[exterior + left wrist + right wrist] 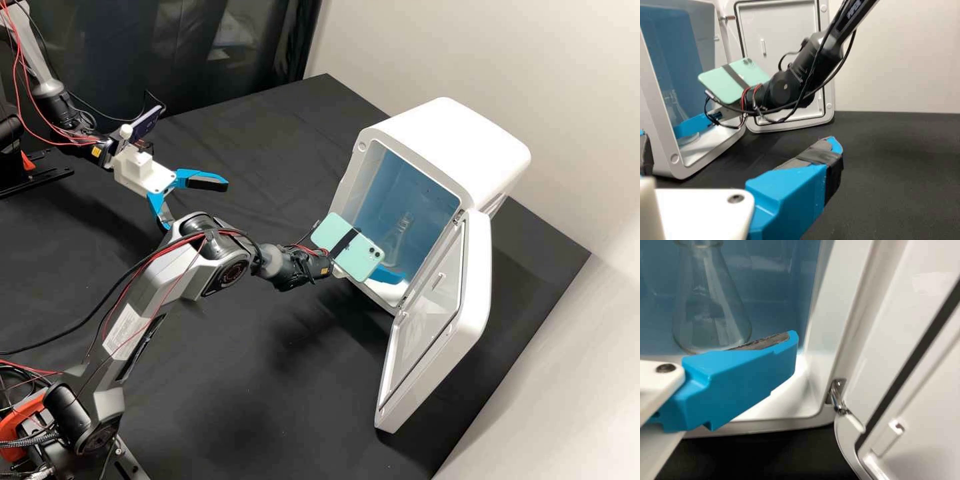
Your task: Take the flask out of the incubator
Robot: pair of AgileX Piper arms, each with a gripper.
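Though the R gripper point(389, 274) is in past the sill of the incubator point(460, 143), can't tell whether it's open or closed. Flask point(710, 300) stands upright just beyond the gripper's tip, deeper in, base on the chamber floor; contact or not, can't tell. Flask: clear glass, conical, wide base tapering to a narrow neck. Incubator: smooth white plastic shell w/ rounded corners, blue inner walls, pale floor; it holds the flask. Door point(460, 293), white w/ a dark seal line round its inner panel, stands wide open just beside the gripper. Mint-green phone point(347, 247) is strapped w/ a black band on the wrist right behind the gripper. L gripper point(192, 199) hangs well back from the incubator over the black cloth bench point(267, 380), blue fingers spread apart, nothing between them, dark grey pads at the tips.
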